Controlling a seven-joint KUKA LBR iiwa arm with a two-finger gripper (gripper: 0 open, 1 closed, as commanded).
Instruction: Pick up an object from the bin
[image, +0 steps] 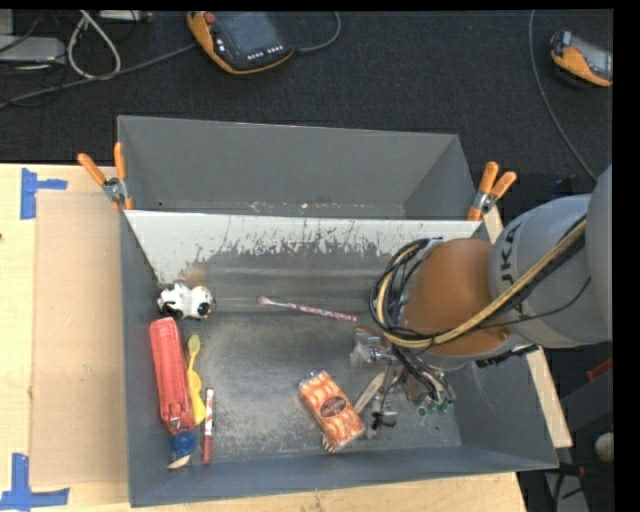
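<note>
Aim: hovered just beside orange packet in bin, probably for grasping. Could not tell hand open or closed.

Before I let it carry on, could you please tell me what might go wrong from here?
1. The gripper sits low, close beside the orange patterned packet at the view's lower centre; it may shove the packet aside rather than take it.
2. The packet lies flat near the bin's lower wall, so it could get pinned against that wall.
</note>
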